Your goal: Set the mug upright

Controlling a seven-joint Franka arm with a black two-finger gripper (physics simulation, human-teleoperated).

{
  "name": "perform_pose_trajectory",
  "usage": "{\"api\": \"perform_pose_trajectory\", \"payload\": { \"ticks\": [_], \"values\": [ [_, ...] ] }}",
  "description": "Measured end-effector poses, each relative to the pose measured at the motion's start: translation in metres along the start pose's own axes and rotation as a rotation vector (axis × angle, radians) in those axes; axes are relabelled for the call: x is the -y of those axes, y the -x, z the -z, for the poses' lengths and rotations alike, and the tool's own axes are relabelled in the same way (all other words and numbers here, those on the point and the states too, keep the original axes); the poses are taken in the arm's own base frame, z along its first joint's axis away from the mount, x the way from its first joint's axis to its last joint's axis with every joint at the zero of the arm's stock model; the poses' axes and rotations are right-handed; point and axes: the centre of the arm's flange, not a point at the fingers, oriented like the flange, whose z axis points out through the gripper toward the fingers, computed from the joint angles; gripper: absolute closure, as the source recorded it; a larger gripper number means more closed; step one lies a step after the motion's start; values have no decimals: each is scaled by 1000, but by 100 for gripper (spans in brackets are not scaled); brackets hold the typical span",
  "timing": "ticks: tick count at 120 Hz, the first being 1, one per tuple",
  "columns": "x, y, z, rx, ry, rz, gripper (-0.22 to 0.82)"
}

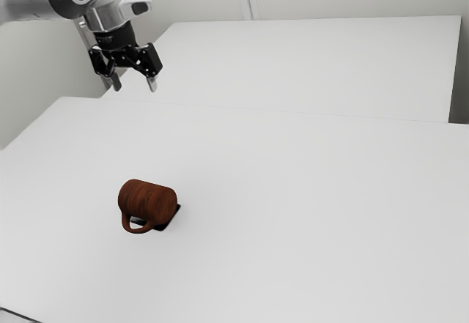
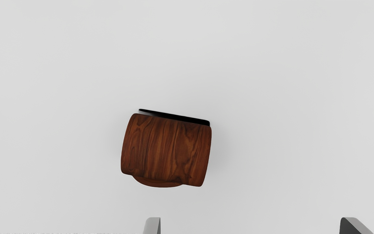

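Lying sideways on the bench [image 1: 308, 213], seemingly handle-down, the mug [image 1: 148, 201] may roll if the open tool [image 1: 134, 85] bumps it.

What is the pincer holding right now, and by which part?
Nothing: the pincer is open above the table, and the wooden mug lies apart from it.

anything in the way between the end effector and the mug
Nothing visible. The open end effector hangs above the table, and the view down to the mug, lying on its side, is unobstructed.
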Motion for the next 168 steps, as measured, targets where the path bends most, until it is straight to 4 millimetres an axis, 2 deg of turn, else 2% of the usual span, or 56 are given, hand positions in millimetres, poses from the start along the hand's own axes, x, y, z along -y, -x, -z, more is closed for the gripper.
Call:
{"api": "perform_pose_trajectory", "payload": {
  "ticks": [28,46,73,97,117,128,149,168],
  "values": [
    [2,0,-2,4,-11,3,0],
    [3,10,-10,24,-18,5,0],
    [11,44,-51,59,-22,21,0],
    [26,50,-87,97,7,63,0],
    [55,51,-121,127,65,123,0],
    [73,48,-133,120,114,125,0],
    [100,40,-157,89,213,32,0],
    [139,34,-188,73,301,-49,0]
  ]
}}
